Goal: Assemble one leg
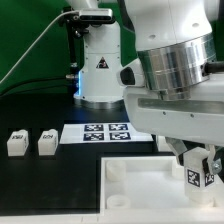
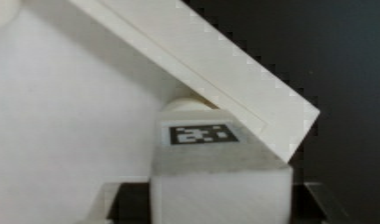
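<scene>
My gripper (image 1: pixel 198 168) is shut on a white leg (image 1: pixel 194 176) with a black-and-white tag, and holds it upright over the right front corner of the large white tray-like top (image 1: pixel 130 185). In the wrist view the leg (image 2: pixel 213 165) fills the space between the two dark fingers (image 2: pixel 126 203); its tagged end points at the top's raised rim (image 2: pixel 222 70), and its tip looks close to or touching the corner. Two more legs (image 1: pixel 16 142) (image 1: pixel 46 142) lie on the black table at the exterior view's left.
The marker board (image 1: pixel 105 132) lies flat behind the top. A white robot base (image 1: pixel 98 65) with cables stands at the back. The arm's large body (image 1: pixel 175 60) fills the exterior view's upper right.
</scene>
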`<state>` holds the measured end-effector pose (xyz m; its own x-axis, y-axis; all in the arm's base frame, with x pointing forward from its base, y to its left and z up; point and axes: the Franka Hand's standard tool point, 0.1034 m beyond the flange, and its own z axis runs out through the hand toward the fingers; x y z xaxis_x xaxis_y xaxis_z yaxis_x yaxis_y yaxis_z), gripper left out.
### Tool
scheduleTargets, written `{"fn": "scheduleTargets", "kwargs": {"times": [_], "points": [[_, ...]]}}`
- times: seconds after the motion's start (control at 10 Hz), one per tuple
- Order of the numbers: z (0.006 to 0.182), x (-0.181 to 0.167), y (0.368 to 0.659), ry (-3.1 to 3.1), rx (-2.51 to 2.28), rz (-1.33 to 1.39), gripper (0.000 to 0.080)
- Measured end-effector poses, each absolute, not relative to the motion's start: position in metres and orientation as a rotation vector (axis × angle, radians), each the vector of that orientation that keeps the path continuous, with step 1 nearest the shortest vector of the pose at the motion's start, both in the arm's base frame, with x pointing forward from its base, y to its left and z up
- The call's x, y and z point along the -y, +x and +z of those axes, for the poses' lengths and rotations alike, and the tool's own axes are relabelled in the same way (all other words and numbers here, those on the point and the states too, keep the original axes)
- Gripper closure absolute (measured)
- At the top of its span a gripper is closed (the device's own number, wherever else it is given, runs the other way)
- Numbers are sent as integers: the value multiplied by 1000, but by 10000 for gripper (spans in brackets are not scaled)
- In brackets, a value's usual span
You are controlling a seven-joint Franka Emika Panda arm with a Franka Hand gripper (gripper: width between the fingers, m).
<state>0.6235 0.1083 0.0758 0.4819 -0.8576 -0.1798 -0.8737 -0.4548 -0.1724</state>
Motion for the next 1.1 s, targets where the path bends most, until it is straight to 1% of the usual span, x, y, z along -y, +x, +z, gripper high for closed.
{"fn": "scheduleTargets", "kwargs": {"times": [0.3,0.4,0.5,0.6,0.7,0.8,0.9,1.1], "points": [[74,-108,624,-2024,-1999,134,496],[73,-110,621,-2093,-1931,134,496],[73,-110,621,-2136,-1880,125,423],[73,-110,620,-2243,-1759,98,284],[73,-112,619,-2424,-1524,61,284],[76,-118,616,-2638,-1214,64,173],[77,-122,617,-2722,-1042,40,157],[76,-119,617,-2829,-704,1,151]]}}
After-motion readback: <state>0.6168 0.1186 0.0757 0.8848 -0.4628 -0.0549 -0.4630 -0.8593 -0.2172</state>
